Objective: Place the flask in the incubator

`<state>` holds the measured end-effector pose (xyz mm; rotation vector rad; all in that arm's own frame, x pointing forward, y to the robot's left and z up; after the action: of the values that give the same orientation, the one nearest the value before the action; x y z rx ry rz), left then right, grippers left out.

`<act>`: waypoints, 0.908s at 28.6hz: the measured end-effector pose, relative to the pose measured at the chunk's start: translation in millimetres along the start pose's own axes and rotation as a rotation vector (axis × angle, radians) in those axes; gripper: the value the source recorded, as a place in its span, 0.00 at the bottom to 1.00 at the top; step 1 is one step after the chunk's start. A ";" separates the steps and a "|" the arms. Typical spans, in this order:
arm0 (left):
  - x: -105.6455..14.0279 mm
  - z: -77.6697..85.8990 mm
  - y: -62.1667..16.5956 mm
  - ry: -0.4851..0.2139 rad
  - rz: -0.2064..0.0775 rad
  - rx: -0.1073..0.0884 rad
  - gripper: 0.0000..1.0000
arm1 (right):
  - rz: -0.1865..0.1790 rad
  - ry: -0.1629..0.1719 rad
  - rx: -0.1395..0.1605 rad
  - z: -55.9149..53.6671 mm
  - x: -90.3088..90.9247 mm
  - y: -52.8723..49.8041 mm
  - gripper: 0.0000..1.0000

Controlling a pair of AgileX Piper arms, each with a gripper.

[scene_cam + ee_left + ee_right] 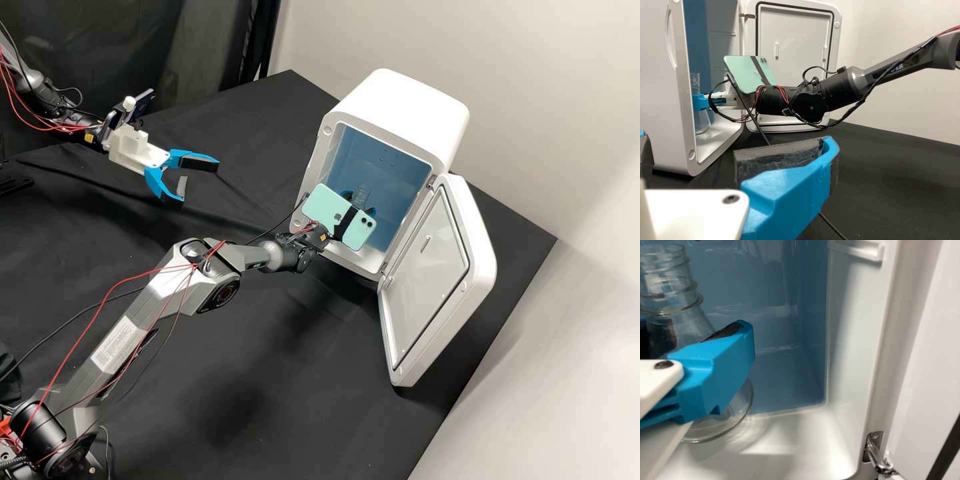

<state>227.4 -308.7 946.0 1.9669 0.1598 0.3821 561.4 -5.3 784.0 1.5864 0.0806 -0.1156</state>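
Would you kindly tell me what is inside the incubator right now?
A clear glass flask stands on the white floor of the incubator, with the right gripper at its side. The gripper covers part of the flask's body, so any contents cannot be judged.

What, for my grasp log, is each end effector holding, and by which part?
Right end effector: clear glass conical flask, by its sloping shoulder. Left end effector: nothing.

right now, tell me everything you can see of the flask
The flask is clear glass, conical, with a threaded neck; no liquid shows in it. It stands upright on the white floor inside the open incubator, its cone clasped between the blue fingers of the right claw.
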 end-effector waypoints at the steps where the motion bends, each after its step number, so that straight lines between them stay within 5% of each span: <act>1: 0.0 0.0 0.0 0.000 0.000 0.000 1.00 | 0.000 0.000 -0.001 0.0 0.0 0.0 0.00; 26: 0.0 0.0 0.0 0.000 0.000 0.000 1.00 | 0.004 -0.027 -0.044 -8.2 1.1 -10.6 0.00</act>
<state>227.4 -308.7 946.0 1.9669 0.1598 0.3821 561.4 3.1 773.5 1.5408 0.0579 -0.1313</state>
